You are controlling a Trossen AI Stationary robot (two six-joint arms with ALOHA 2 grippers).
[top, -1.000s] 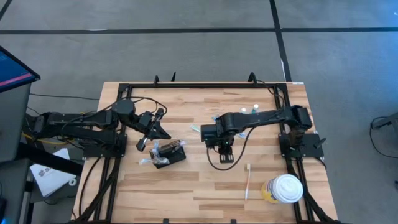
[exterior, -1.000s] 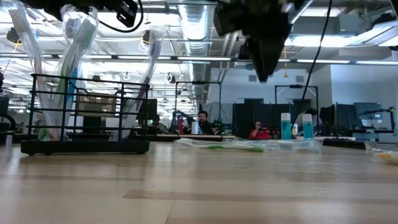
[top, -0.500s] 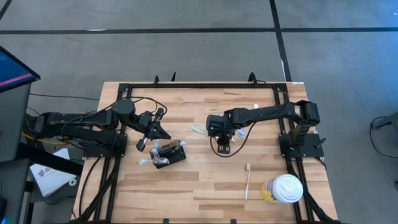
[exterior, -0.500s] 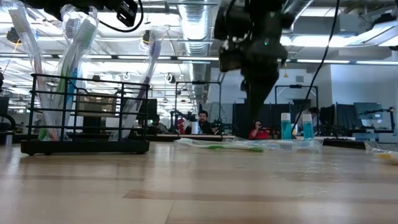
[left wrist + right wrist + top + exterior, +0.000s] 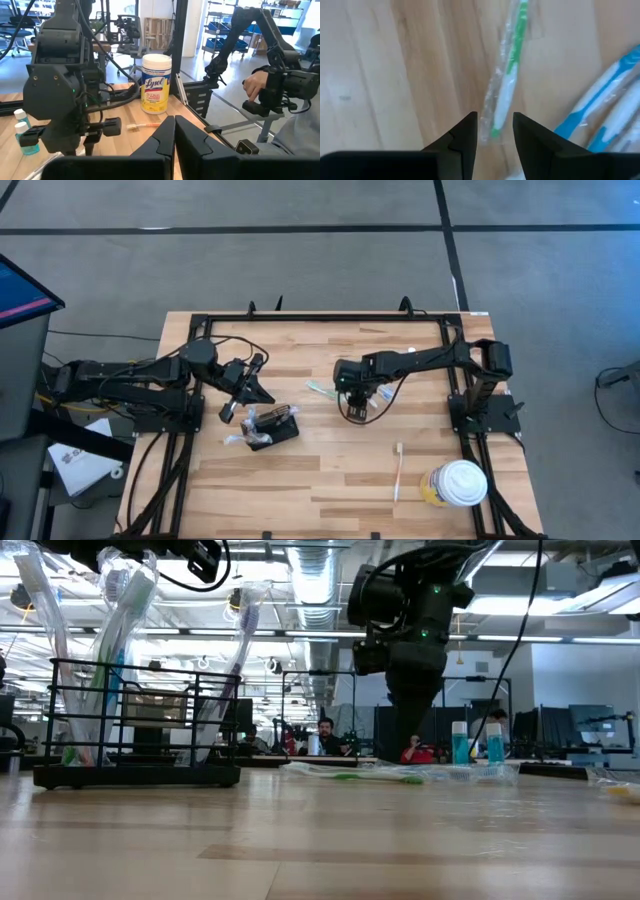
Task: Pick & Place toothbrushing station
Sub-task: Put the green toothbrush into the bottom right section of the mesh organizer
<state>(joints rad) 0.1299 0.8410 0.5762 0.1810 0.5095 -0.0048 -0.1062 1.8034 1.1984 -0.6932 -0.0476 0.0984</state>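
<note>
The toothbrushing station, a small black mesh holder box (image 5: pixel 275 427), rests by its base on the table left of centre, with several wrapped toothbrushes (image 5: pixel 120 600) standing in it; it also shows in the low view (image 5: pixel 140 720). My left gripper (image 5: pixel 252 388) hangs just to the far left of it, shut and empty (image 5: pixel 175 132). My right gripper (image 5: pixel 350 408) is open at mid-table, pointing down. Its fingers stand on either side of a wrapped green-and-white toothbrush (image 5: pixel 507 85) lying flat on the table, without touching it.
Blue wrapped toothbrushes (image 5: pixel 600 110) lie beside the green one. A bare toothbrush (image 5: pixel 398 470) and a white-lidded yellow wipes tub (image 5: pixel 458 483) are at the near right. Two small bottles (image 5: pixel 475 745) stand toward the far right. A person's hand (image 5: pixel 252 87) shows beyond the table.
My right gripper has gone toward the table's far edge and down, ending over the wrapped green toothbrush. The holder box and my left gripper have kept still.
</note>
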